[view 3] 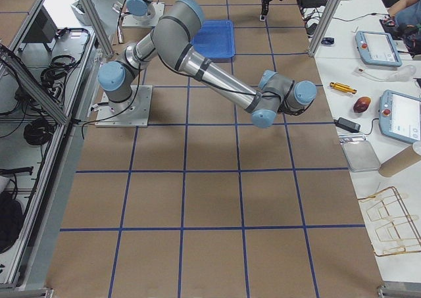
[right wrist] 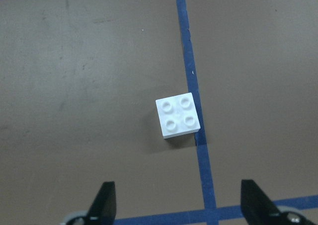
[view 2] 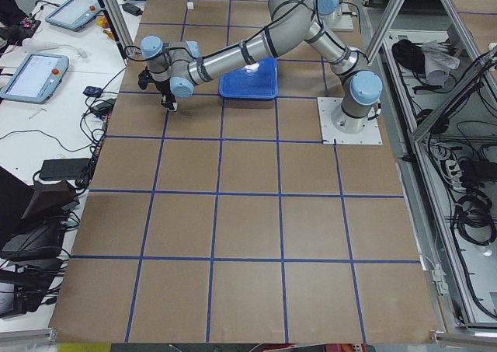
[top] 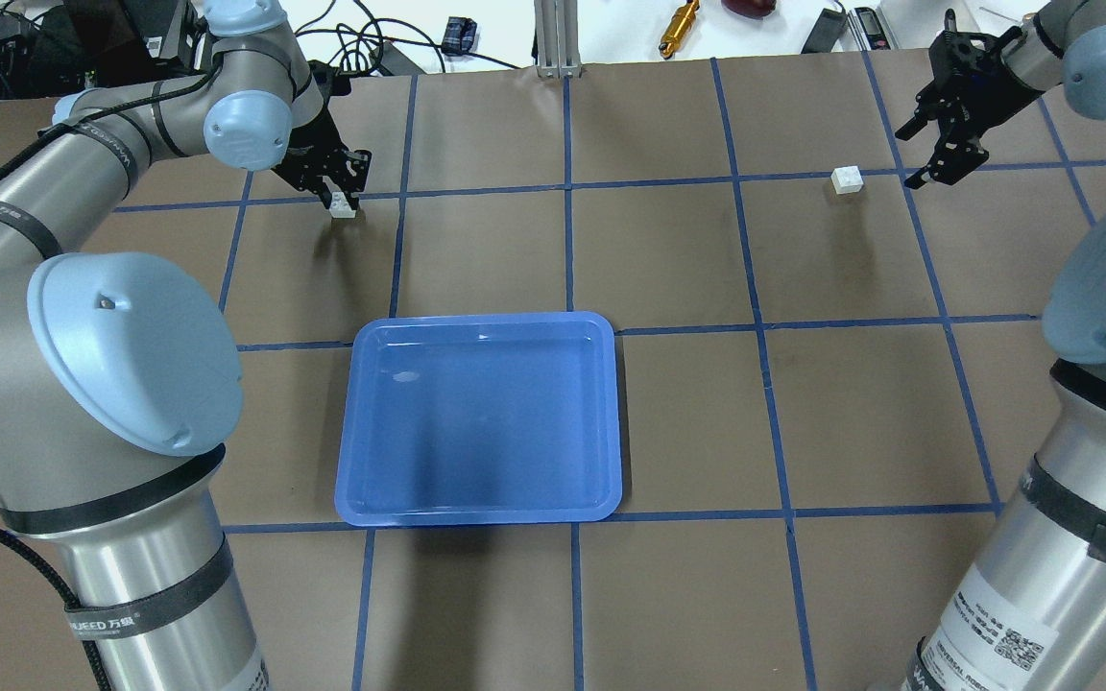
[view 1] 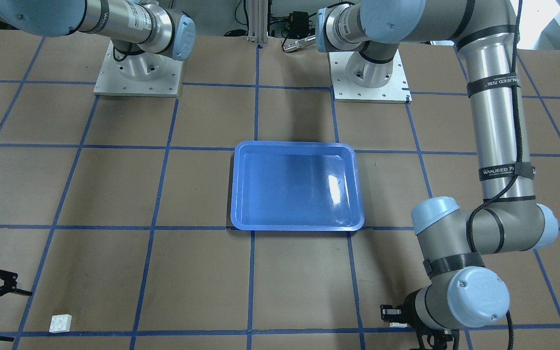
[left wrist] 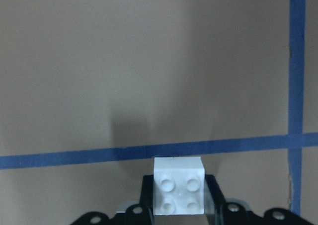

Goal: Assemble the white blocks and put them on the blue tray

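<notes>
The blue tray (top: 481, 417) lies empty at the table's middle, also in the front view (view 1: 297, 184). My left gripper (top: 339, 195) is shut on one white block (top: 343, 207). The left wrist view shows that block (left wrist: 179, 192) studs-up between the fingers (left wrist: 147, 195), just above the table by a blue tape line. The other white block (top: 847, 179) lies alone on the table at the far right, at the bottom left in the front view (view 1: 60, 323). My right gripper (top: 910, 156) is open beside it. In the right wrist view the block (right wrist: 178, 115) lies ahead of the open fingers (right wrist: 104, 205), on a tape line.
Blue tape lines divide the brown table into squares. Both arm bases (view 1: 138, 73) (view 1: 368, 73) stand on metal plates at the robot's side. An aluminium post (top: 556, 38), a yellow tool (top: 679, 21) and cables lie beyond the far edge.
</notes>
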